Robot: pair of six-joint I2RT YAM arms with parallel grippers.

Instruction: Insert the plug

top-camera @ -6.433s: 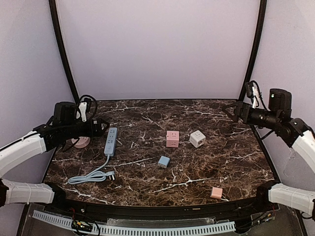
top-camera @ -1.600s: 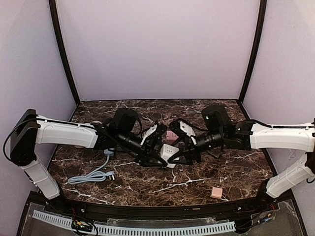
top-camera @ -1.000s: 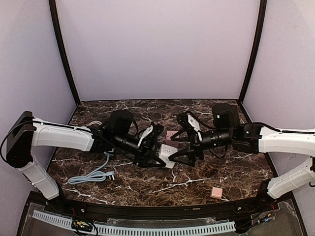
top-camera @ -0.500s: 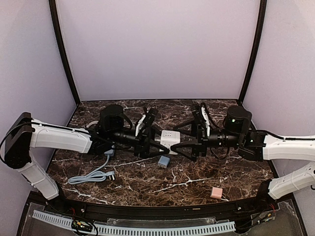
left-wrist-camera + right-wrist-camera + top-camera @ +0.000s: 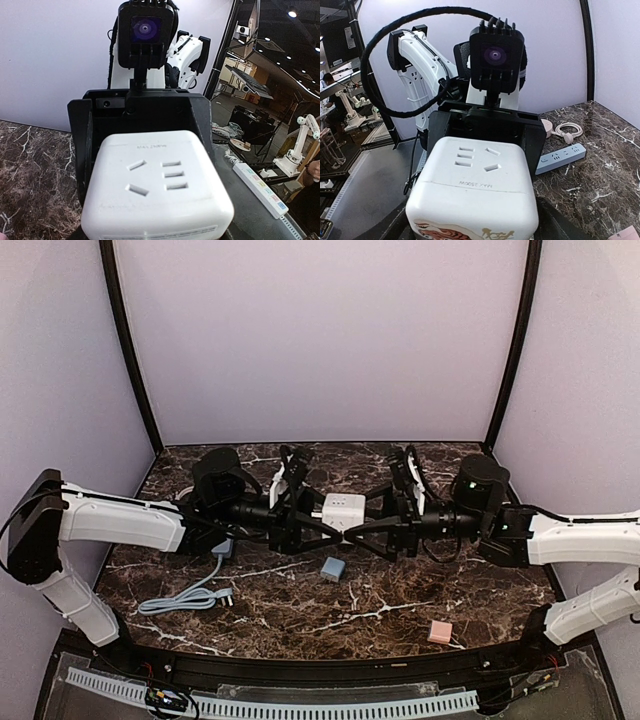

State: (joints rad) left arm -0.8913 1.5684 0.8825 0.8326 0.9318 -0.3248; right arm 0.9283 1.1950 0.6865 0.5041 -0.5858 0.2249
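The white socket cube [image 5: 343, 511] sits at the centre of the top view, lifted clear of the dark marble table [image 5: 400, 600] and caught between the two grippers. At the lower left a pale blue cord [image 5: 180, 598] lies coiled on the table, its plug [image 5: 227, 594] at the coil's right end. The cord runs up to a blue power strip [image 5: 221, 546], which is mostly hidden under the left arm. The left gripper [image 5: 320, 517] reaches in from the left, its fingers clamped on the cube's left end. The right gripper [image 5: 367, 517] comes in from the right with its fingers standing on either side of the cube's right end. Whether they press on it I cannot tell. In both wrist views the cube fills the lower middle, a slotted outlet face turned up, with the other gripper's black body right behind it. Below the cube in the top view a small blue block [image 5: 332, 568] rests on the table. A flat pink square [image 5: 440, 631] lies near the lower right.
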